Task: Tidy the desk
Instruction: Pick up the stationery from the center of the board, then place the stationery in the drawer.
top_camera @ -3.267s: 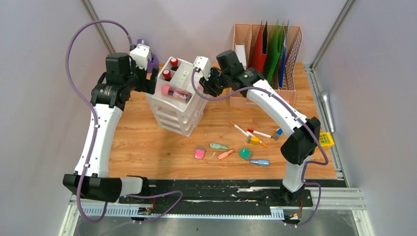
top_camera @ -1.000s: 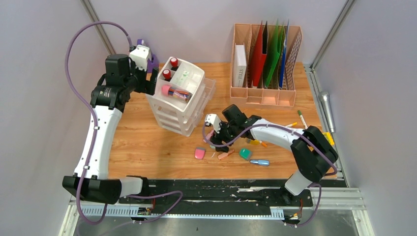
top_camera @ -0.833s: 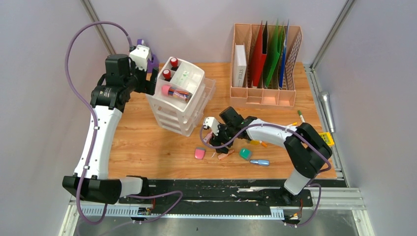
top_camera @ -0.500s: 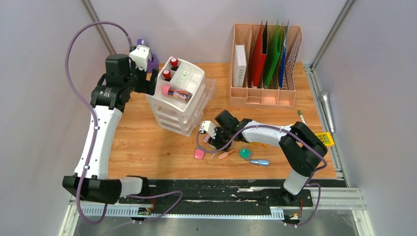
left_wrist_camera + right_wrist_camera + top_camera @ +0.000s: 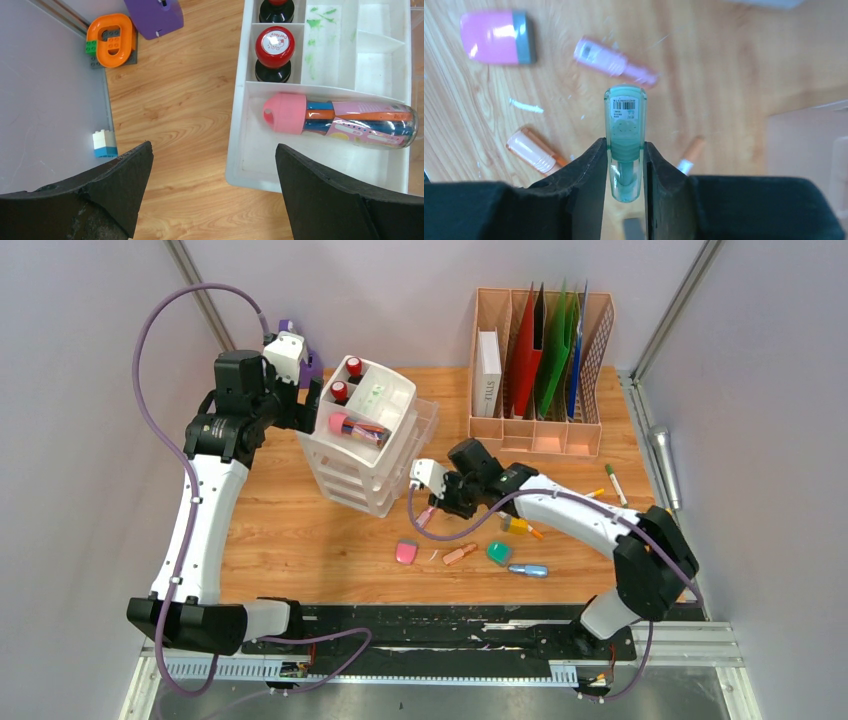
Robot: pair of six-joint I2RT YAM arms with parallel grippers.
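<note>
The light-brown wood-grain plank counter [image 5: 290, 530] spreads out beneath and around a white translucent plastic drawer tower [image 5: 365, 445], which stands at its back left part, with grey walls on three sides and a black rail along the edge nearest the arm bases. The right jaws, just off the tower's lower right corner, are clamped on a small teal translucent plastic marker with a barcode label [image 5: 625, 135], its capped end sticking out past the fingertips and held above the counter. Below it, right of the tower's base, lie a pink block with a grey end [image 5: 494, 37], a pale pink capped marker [image 5: 614, 61] and a short orange capped marker [image 5: 531, 150], all apart from one another. A green squarish piece [image 5: 499, 552] and a blue capped marker [image 5: 528, 570] lie farther right of the tower. The left jaws stand wide apart above the tower's left rim, one finger over bare counter and the other over the top tray; whether they touch it I cannot tell. That tray holds a clear tube of coloured pens with a pink cap [image 5: 340, 120], lying flat, and a red-capped black bottle [image 5: 272, 50] upright in the compartment behind it. Left of the tower, against the wall, sit an orange plastic ring [image 5: 110, 40] and a white-and-blue toy brick [image 5: 104, 144].
</note>
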